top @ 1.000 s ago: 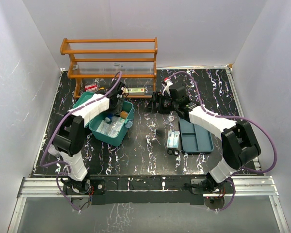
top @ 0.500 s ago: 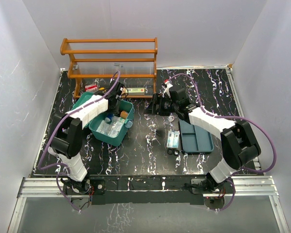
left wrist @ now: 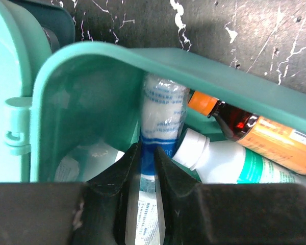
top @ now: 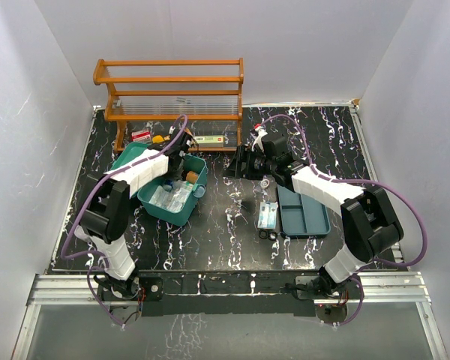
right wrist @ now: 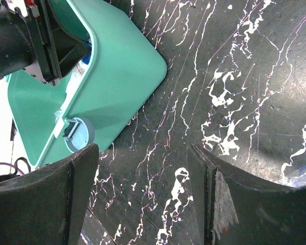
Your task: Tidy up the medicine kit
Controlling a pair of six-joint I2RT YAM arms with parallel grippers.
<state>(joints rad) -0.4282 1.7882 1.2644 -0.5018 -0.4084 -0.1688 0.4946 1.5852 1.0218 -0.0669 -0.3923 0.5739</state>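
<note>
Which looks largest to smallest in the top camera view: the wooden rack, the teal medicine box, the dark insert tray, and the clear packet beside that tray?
1. wooden rack
2. teal medicine box, counting its open lid
3. dark insert tray
4. clear packet

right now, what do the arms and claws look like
The left arm and right arm match: white link shells, black joints, a looping purple cable each. The left claw and right claw are black, with two thick scuffed fingers.
</note>
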